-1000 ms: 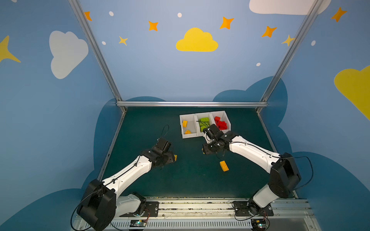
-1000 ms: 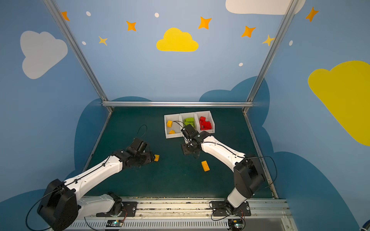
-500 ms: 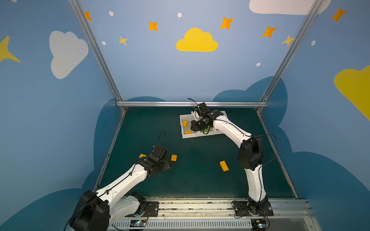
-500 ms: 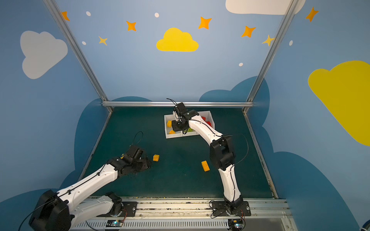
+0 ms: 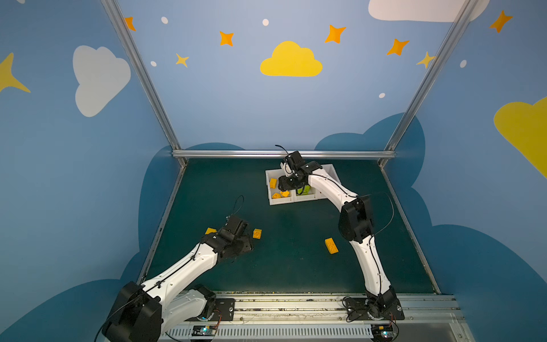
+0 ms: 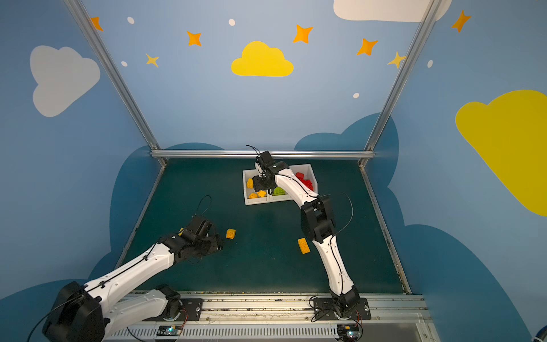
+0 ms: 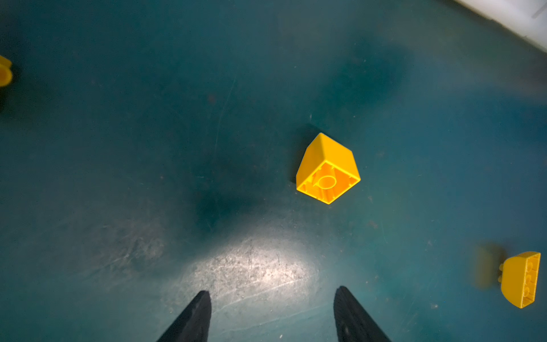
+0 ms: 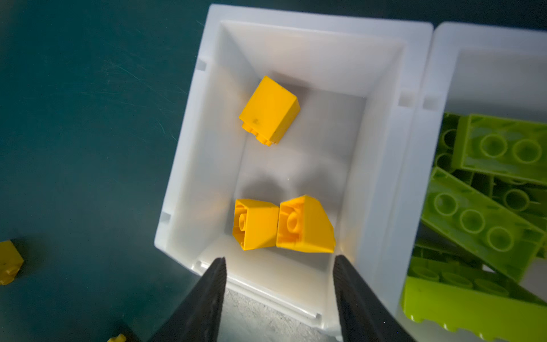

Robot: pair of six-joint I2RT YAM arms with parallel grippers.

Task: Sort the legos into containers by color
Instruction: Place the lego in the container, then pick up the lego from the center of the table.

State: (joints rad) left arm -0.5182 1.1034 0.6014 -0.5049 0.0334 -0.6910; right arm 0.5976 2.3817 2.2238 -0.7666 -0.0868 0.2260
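Right pincer (image 8: 280, 259), arm outstretched, gapes empty over yellow-lego bin (image 8: 310, 50); left pincer (image 7: 272, 290) gapes above mat (image 7: 118, 148).

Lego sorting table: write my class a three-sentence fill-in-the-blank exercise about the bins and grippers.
The right gripper hangs open over a white bin holding ___ yellow bricks. The neighbouring bin holds long bricks coloured ___. The left gripper is ___, empty, near a loose yellow brick.
Missing: three; green; open.

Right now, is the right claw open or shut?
Open: the right claw hangs over the yellow bin, fingers apart, gripping nothing.
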